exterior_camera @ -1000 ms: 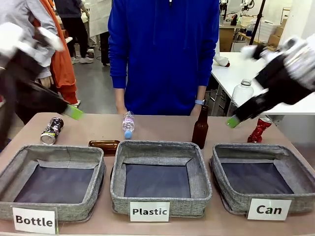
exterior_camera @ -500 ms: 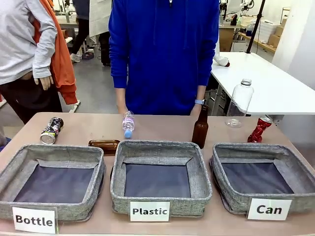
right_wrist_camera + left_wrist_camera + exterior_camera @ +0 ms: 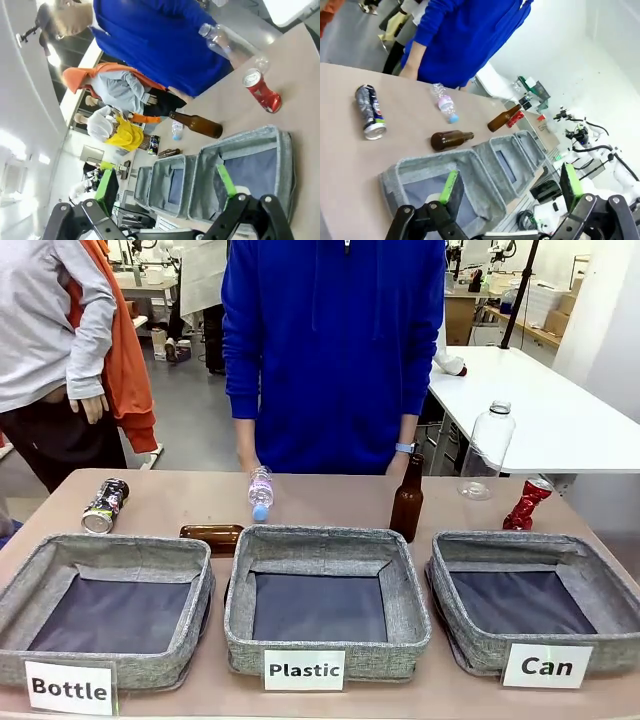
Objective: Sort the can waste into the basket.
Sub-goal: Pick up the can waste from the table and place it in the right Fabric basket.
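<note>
Front view: nothing lies in the basket (image 3: 520, 539) labelled "Can", so sorting has not begun. The red can (image 3: 527, 503) stands just behind the basket's far right corner. The blue can (image 3: 104, 505) lies at the far left of the counter (image 3: 330, 502), behind the "Bottle" basket (image 3: 60, 550). The left claw (image 3: 510, 182) and the right claw (image 3: 166, 182) hang high, both spread wide and empty. Next, I judge, the right claw must come down over the red can. The counter is matte tan, and a person (image 3: 330, 350) in blue stands behind it in a busy workshop.
</note>
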